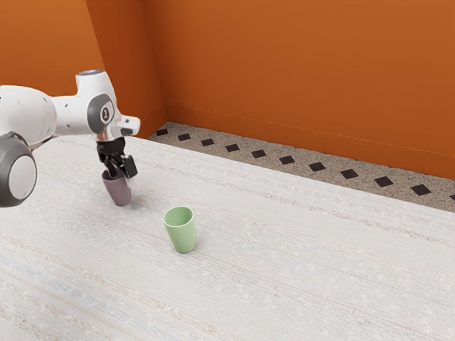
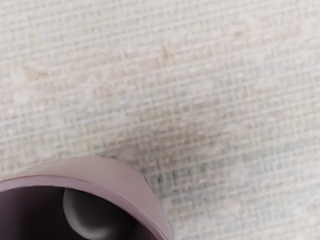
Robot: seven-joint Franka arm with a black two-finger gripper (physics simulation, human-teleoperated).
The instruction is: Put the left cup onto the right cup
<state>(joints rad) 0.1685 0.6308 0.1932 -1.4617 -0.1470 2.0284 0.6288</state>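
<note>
1. The table (image 1: pixel 298 270) between the purple cup (image 1: pixel 116 190) at my gripper (image 1: pixel 118 169) and the green cup (image 1: pixel 180 229) lies open.
2. The green cup stands upright, with open room on every side and above.

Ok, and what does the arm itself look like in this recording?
The arm has glossy white, rounded shells, with grey circular joint caps set into them; the largest cap sits at the exterior view's left edge. A short white wrist section with a dark end leads to the small black two-finger gripper.
</note>
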